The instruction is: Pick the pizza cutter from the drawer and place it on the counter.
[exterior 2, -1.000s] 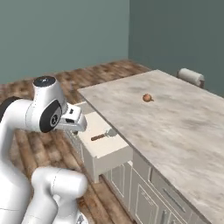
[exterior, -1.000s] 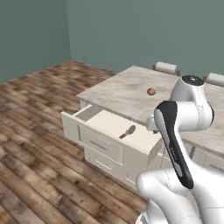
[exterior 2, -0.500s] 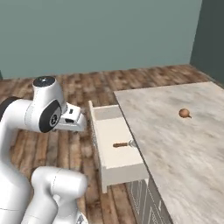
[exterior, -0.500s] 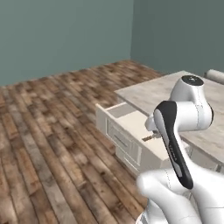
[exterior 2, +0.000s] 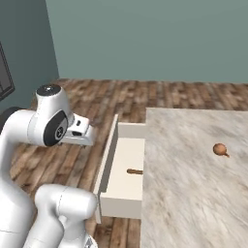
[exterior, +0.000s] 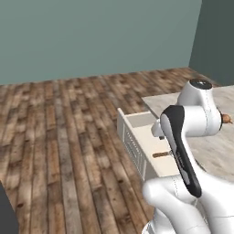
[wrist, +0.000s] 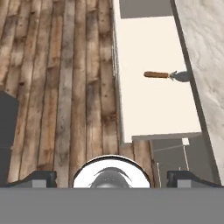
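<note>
Inside the pulled-out drawer [wrist: 148, 87] lies the pizza cutter [wrist: 164, 75], brown wooden handle pointing toward the drawer front, grey blade end tucked at the counter [wrist: 205, 65] edge and partly hidden under it. From the right base view the drawer [exterior 2: 123, 169] sticks out left of the marbled counter [exterior 2: 193, 184], cutter handle [exterior 2: 134, 171] showing near the slab edge. From the left base view the drawer [exterior: 137, 137] is open beside the arm, handle of the cutter [exterior: 161, 155] just visible. Gripper [wrist: 111, 178] hovers above the wood floor [wrist: 65, 87] near the drawer's front corner, fingertips [wrist: 41, 178] spread wide, nothing between them. Small round brown ball-like object [exterior 2: 220, 149] sits on the counter, well apart from the drawer. Teal wall [exterior 2: 145, 38] at the far side.
</note>
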You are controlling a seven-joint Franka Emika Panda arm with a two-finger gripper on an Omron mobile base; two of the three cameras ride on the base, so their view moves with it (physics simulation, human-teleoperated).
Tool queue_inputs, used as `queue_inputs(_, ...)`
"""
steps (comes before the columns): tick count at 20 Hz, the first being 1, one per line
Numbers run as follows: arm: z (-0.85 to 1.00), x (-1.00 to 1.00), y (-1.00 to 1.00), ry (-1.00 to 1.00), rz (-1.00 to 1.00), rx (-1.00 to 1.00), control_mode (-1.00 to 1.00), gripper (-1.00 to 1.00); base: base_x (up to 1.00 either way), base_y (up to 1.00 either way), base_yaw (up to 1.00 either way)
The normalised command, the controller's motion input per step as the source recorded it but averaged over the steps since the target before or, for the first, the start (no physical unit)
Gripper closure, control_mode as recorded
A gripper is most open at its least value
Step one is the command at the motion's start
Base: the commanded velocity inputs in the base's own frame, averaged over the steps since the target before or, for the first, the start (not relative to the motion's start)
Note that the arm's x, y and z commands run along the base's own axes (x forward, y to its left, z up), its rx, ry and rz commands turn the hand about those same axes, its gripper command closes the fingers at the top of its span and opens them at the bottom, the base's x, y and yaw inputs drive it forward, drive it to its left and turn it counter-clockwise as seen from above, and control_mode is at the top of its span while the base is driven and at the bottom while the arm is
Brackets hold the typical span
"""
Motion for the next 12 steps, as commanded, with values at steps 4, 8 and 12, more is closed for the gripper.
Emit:
queue_inputs(4, -0.35, 0.00, -0.42, 0.11, 0.30, 0.01, -1.00, -1.00, 0.00, 0.00, 0.00)
queue_inputs(8, -0.61, 0.06, -0.14, 0.12, 0.05, 0.03, -1.00, -1.00, 0.00, 0.00, 0.00)
queue_inputs(12, -0.76, 0.33, 0.00, 0.17, 0.00, 0.00, -1.00, -1.00, 0.00, 0.00, 0.00)
